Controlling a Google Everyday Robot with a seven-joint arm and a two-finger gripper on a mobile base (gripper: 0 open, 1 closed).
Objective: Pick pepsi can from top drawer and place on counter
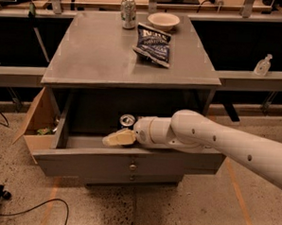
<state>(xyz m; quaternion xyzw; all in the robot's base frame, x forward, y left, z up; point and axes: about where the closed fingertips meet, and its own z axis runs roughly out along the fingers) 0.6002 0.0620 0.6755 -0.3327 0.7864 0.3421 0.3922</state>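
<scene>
**Gripper low inside the open top drawer, one pepsi can just behind it**

Nearest, the top drawer [81, 159] is standing pulled out below the counter's front edge. Its flat front panel is carrying one small round knob [132, 167], and a second knob [132, 178] is sitting just below it on the lower drawer front. The single white arm [215, 139] is reaching in from the right. The gripper [113, 139] is pointing left inside the drawer, roughly under the middle of the counter's front edge. Whether the gripper is open or closed cannot be told, nor whether it has hold of anything.

One pepsi can [127, 119] is standing upright in the drawer just behind the gripper, with only its silver top showing; whether the two are touching cannot be told. One open cardboard box [32, 127] is sitting on the floor below the counter's front left corner.

Farther back, the counter [96, 55] is carrying three things. One blue chip bag [154, 44] is lying flat right of the middle. One silver-and-pale can [128, 13] is standing upright at the back edge, and one pale bowl [163, 21] is sitting just to its right. Beyond the right edge, one small clear bottle [262, 65] is standing on a ledge
</scene>
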